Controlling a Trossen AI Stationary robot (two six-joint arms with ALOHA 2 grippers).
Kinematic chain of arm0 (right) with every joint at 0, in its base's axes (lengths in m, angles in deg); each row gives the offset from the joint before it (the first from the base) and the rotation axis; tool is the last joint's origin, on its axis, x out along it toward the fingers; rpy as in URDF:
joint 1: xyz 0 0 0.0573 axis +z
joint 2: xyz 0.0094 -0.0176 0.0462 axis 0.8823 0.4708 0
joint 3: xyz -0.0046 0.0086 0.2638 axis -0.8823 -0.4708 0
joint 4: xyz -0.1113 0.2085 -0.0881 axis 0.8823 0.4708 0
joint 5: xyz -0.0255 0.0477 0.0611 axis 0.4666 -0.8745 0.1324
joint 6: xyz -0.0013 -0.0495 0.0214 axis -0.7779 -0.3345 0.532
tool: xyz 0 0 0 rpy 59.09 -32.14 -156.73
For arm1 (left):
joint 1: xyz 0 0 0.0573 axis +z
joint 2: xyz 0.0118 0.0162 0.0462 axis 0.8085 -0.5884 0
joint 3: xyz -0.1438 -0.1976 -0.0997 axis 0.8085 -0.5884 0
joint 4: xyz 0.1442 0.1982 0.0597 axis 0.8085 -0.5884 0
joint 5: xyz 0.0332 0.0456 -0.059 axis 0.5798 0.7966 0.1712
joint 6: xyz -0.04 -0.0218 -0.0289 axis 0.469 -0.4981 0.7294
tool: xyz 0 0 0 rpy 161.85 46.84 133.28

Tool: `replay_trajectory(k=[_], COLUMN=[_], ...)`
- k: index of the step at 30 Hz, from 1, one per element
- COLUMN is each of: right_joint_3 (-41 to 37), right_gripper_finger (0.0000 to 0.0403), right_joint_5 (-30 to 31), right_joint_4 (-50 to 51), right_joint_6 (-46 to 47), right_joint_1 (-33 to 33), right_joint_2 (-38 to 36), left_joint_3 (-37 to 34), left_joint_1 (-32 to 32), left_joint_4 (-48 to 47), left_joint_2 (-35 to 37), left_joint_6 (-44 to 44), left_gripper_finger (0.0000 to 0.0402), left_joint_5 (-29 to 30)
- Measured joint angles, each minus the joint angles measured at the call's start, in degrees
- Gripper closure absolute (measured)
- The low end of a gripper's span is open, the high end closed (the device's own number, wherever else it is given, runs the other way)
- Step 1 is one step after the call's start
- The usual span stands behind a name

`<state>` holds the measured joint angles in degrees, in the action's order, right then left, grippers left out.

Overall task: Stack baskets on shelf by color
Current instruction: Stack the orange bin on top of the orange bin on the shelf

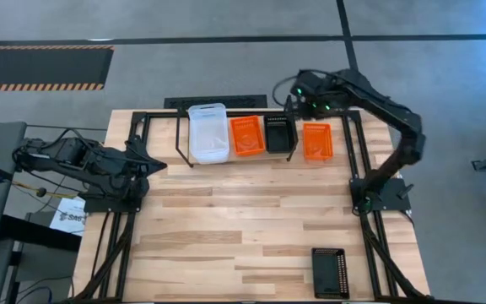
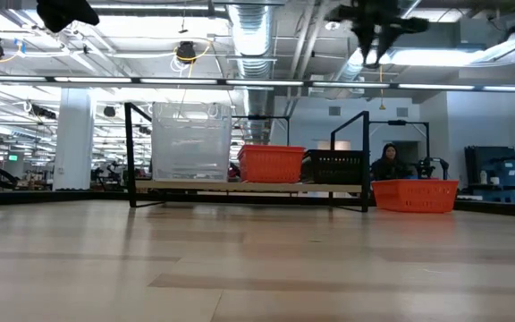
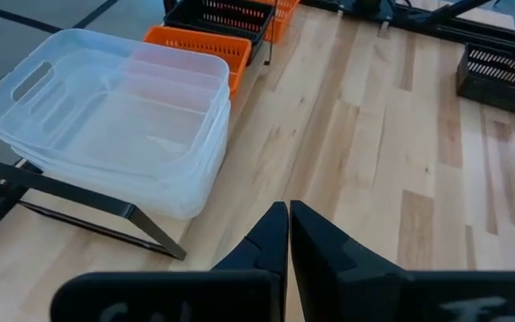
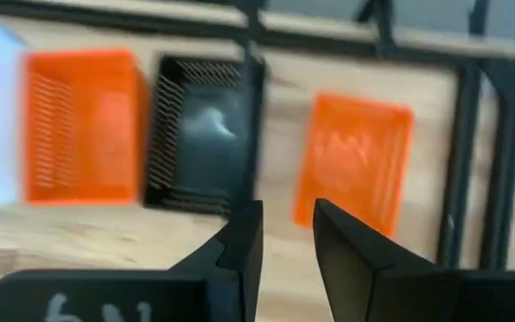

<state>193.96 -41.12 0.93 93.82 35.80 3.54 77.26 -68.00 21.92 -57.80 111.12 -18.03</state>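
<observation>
On the shelf (image 1: 178,142) at the table's far side stand a stack of clear baskets (image 1: 207,133), an orange basket (image 1: 245,136) and a black basket (image 1: 279,133), side by side. A second orange basket (image 1: 316,141) rests on the table just right of the shelf. Another black basket (image 1: 330,272) lies near the front right corner. My right gripper (image 4: 289,237) hangs open and empty, high above the shelf's right end (image 1: 292,103). My left gripper (image 3: 289,224) is shut and empty, raised over the table's left side (image 1: 160,166).
Black frame rails (image 1: 357,143) run along the table's left and right sides and behind the shelf. A wide stretch of bare wooden tabletop (image 1: 243,219) lies between the shelf and the near edge. A person (image 2: 387,163) sits in the room beyond the table.
</observation>
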Motion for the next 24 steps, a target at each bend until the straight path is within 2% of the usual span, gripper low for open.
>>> replay_trajectory(k=[7, 13, 18, 24], right_joint_3=[-24.9, -41.5, -50.1, -54.7], right_gripper_finger=[0.0284, 0.0284, 0.0284, 0.0284], right_joint_5=[-1.7, -3.8, -3.9, -4.6], right_joint_4=[-0.4, -8.6, -18.2, -21.3], right_joint_6=[13.6, 19.4, 19.8, 14.7], right_joint_1=[4.1, 6.6, 2.7, -5.5], right_joint_2=[-12.2, -18.3, -20.8, -20.9], left_joint_3=[0.0, 0.0, 0.0, 0.0], left_joint_1=[0.0, 0.0, 0.0, 0.0], left_joint_4=[0.3, 1.1, 2.1, 2.0], left_joint_2=[0.0, 0.0, 0.0, 0.0], left_joint_6=[0.5, 0.9, 2.1, 4.8], left_gripper_finger=[0.0401, 0.0401, 0.0401, 0.0401], left_joint_5=[2.3, 5.1, 5.0, 5.0])
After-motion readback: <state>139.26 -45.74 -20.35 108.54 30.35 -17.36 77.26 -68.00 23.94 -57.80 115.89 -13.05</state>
